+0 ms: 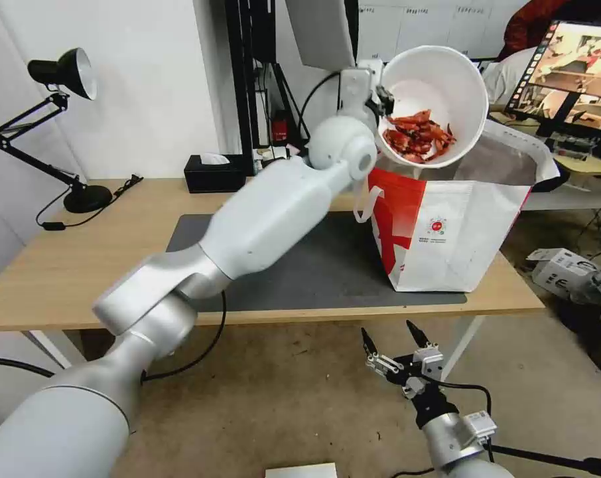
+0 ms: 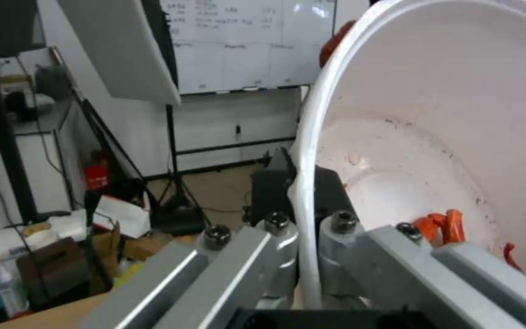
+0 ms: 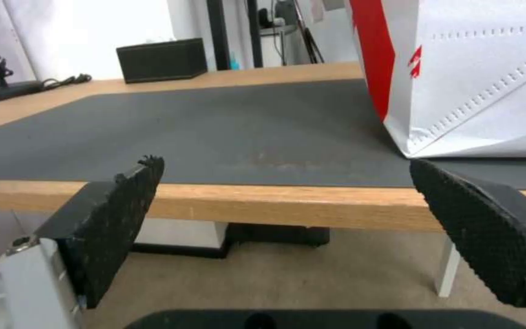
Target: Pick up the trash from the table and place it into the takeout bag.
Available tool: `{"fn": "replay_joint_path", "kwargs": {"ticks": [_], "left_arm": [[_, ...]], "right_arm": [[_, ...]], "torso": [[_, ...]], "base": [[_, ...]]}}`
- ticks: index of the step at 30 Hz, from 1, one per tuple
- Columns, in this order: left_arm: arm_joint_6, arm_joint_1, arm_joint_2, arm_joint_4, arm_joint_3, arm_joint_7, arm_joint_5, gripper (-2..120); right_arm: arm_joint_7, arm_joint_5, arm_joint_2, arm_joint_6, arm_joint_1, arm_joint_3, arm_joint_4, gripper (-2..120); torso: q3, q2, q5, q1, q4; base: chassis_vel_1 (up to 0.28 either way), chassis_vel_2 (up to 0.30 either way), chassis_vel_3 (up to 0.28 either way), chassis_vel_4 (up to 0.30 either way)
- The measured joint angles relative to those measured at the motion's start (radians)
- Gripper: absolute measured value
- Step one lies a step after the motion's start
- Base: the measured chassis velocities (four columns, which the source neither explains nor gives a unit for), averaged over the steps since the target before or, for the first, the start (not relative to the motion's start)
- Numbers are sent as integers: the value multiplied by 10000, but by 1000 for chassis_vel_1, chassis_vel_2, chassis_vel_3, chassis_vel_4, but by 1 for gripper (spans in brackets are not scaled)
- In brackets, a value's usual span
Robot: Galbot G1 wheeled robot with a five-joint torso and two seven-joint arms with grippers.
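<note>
My left gripper is shut on the rim of a white bowl and holds it tilted above the open takeout bag. Red shells lie in the bowl's lower part. In the left wrist view the bowl's rim runs between the fingers, and an orange-red shell shows inside. The red-and-white bag stands on the dark grey mat at the table's right end. My right gripper is held open in front of the table's front edge, its pads wide apart and facing the mat and the bag.
A black tissue box sits at the table's back edge, and a black desk lamp stands at the back left. A monitor and clutter lie behind and right of the bag. Boxes rest on the floor to the right.
</note>
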Motion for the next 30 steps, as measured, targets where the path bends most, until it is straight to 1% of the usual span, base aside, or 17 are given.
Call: {"fn": "replay_joint_path", "kwargs": {"ticks": [2, 5, 6, 8, 9, 12, 13, 16, 17, 20, 21, 23, 24, 26, 30], "left_arm": [[-1, 54, -46, 51, 45, 95, 43, 0], [102, 171, -61, 70, 192, 541, 42, 0], [102, 171, -61, 70, 192, 541, 42, 0], [326, 179, -13, 19, 290, 740, -131, 0], [326, 179, -13, 19, 290, 740, -131, 0], [833, 69, 22, 18, 386, 943, -717, 0], [833, 69, 22, 18, 386, 943, -717, 0], [1127, -41, 46, 250, 514, 1210, -999, 0], [1127, -41, 46, 250, 514, 1210, -999, 0], [1333, -70, 101, 311, 658, 1498, -1336, 0], [1333, -70, 101, 311, 658, 1498, -1336, 0], [1523, -71, 98, 370, 758, 1757, -1473, 0], [1523, -71, 98, 370, 758, 1757, -1473, 0], [1633, -79, 58, 534, 875, 1950, -1587, 0], [1761, -113, -18, 755, 1060, 2114, -1611, 0]], "right_arm": [[0, 0, 0, 0, 0, 0, 0, 100], [0, 0, 0, 0, 0, 0, 0, 100], [0, 0, 0, 0, 0, 0, 0, 100], [0, 0, 0, 0, 0, 0, 0, 100], [0, 0, 0, 0, 0, 0, 0, 100], [0, 0, 0, 0, 0, 0, 0, 100], [0, 0, 0, 0, 0, 0, 0, 100], [0, 0, 0, 0, 0, 0, 0, 100], [0, 0, 0, 0, 0, 0, 0, 100], [0, 0, 0, 0, 0, 0, 0, 100], [0, 0, 0, 0, 0, 0, 0, 100], [-1, 0, 0, 0, 0, 0, 1, 100], [-1, 0, 0, 0, 0, 0, 1, 100], [0, 0, 0, 0, 0, 0, 0, 100], [-1, 0, 0, 0, 0, 0, 0, 100]], "torso": [[0, 0, 0, 0, 0], [0, 0, -1, 0, 1], [0, 0, -1, 0, 1], [0, 0, -1, 0, 1], [0, 0, -1, 0, 1], [0, 0, -1, 0, 1], [0, 0, -1, 0, 1], [0, 0, -1, 0, 0], [0, 0, -1, 0, 0], [0, 0, -2, 0, 2], [0, 0, -2, 0, 2], [-1, 0, -1, 0, 1], [-1, 0, -1, 0, 1], [0, 0, -2, 0, 1], [0, 0, -2, 0, 1]], "base": [[0, 0, 0, 0], [0, 0, 0, 0], [0, 0, 0, 0], [0, 0, 0, 0], [0, 0, 0, 0], [0, 0, 0, 0], [0, 0, 0, 0], [0, 0, 0, 0], [0, 0, 0, 0], [0, 0, 0, 0], [0, 0, 0, 0], [0, 0, 0, 0], [0, 0, 0, 0], [0, 0, 0, 0], [0, 0, 0, 0]]}}
